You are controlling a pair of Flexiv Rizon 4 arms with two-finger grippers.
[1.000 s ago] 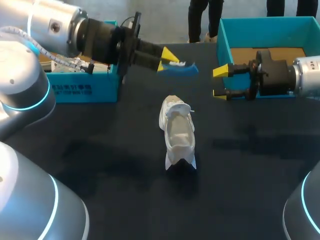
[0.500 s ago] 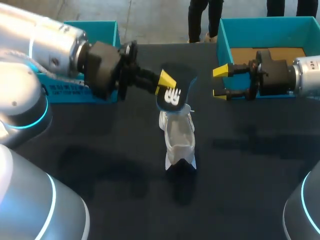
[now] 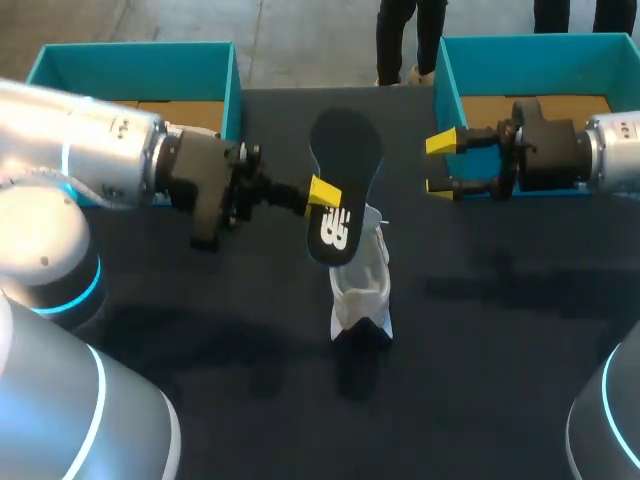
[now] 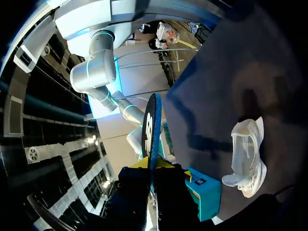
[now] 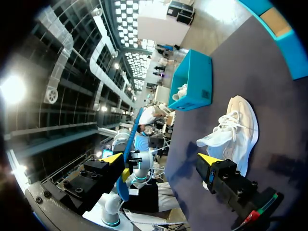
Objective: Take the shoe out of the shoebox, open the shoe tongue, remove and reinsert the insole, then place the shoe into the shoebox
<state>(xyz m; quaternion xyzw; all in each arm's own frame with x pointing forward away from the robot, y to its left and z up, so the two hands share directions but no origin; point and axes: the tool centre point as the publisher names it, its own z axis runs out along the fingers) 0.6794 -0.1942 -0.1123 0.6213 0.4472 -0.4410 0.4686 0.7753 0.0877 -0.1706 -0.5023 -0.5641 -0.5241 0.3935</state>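
My left gripper pinches the insole lengthwise over the shoe beneath it; my right gripper stands open, farther off.

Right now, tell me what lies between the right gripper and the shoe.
Only bare table, as the head view shows. The insole in the left gripper is off to the side of that line.

My gripper stands wide open, holding nothing. The white shoe lies on the table just ahead of one finger, with a teal shoebox beyond it. Beside my other finger hangs a thin blue strip, probably the insole seen edge-on.
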